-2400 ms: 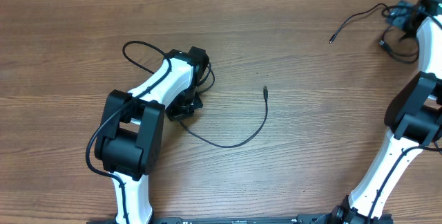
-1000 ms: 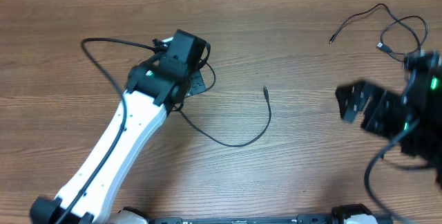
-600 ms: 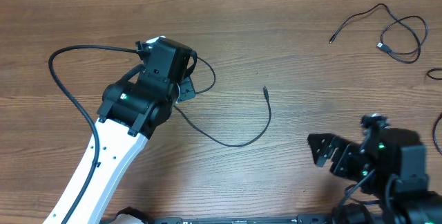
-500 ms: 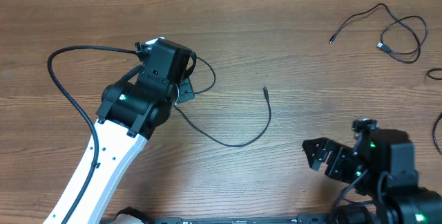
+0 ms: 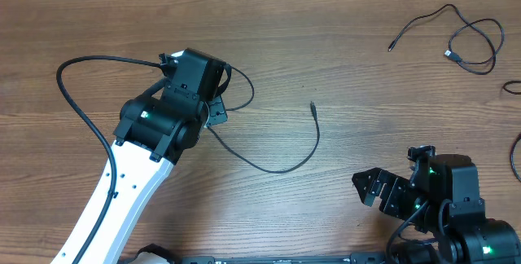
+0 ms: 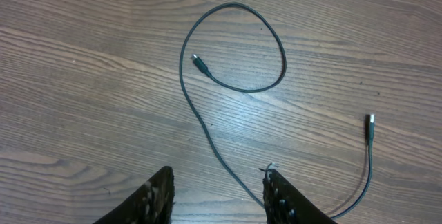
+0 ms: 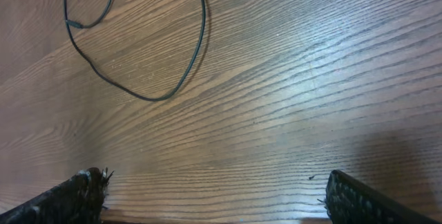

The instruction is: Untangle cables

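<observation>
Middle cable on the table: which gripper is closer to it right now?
Left. The left gripper hangs directly over the middle cable, a strand running under its jaws. The right gripper sits toward the front right, well clear of it.

Cable (image 5: pixel 277 171), thin, black: slack on the table near centre, U-shaped, small loop at its 10 o'clock end, plug tip at 2 o'clock. Second cable (image 5: pixel 415 24): loosely curled, far 2 o'clock corner.
</observation>
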`<action>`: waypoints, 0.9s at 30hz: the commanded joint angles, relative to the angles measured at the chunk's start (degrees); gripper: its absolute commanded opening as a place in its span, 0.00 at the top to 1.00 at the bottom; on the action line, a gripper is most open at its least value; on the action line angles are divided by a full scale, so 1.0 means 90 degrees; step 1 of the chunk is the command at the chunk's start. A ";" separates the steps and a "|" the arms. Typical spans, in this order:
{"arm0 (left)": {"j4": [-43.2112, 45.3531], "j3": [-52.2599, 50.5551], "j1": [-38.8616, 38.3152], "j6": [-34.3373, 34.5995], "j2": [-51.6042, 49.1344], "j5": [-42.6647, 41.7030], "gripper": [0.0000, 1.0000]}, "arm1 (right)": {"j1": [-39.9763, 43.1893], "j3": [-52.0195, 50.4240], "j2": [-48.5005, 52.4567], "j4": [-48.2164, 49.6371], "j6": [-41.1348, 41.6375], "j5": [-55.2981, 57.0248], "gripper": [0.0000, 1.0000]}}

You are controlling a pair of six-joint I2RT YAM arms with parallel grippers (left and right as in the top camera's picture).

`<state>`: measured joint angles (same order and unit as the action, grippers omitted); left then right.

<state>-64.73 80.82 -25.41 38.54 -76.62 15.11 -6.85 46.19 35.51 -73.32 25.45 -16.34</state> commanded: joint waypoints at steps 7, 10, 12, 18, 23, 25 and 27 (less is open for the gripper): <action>-0.0114 0.0024 0.0034 -0.0231 0.0061 0.0389 0.02 | -0.0034 -0.0005 -0.0044 0.0007 0.0007 -0.0049 0.00; -0.0129 0.0024 0.0034 -0.0675 0.0022 0.0386 0.00 | -0.0034 -0.0005 -0.0044 0.0007 0.0007 -0.0049 0.00; -0.0165 0.0024 0.0034 -0.0816 -0.0024 0.0386 0.00 | -0.0034 -0.0005 -0.0044 0.0007 0.0007 -0.0049 0.00; -0.0308 0.0024 0.0034 -0.0882 -0.0228 0.0386 0.01 | -0.0034 -0.0005 -0.0044 0.0007 0.0007 -0.0049 0.00; -0.0236 0.0024 0.0034 -0.0877 -0.0391 0.0386 0.00 | -0.0034 -0.0005 -0.0044 0.0007 0.0007 -0.0049 0.00; -0.0182 0.0024 0.0034 -0.0874 -0.0442 0.0364 0.01 | -0.0034 -0.0005 -0.0044 0.0007 0.0007 -0.0049 0.00; -0.0187 0.0024 0.0034 -0.0855 -0.0498 0.0345 0.01 | -0.0034 -0.0005 -0.0044 0.0073 0.0007 -0.0049 0.00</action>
<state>-66.54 80.82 -25.41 31.46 -80.31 17.39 -6.85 46.19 35.51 -73.25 25.45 -16.34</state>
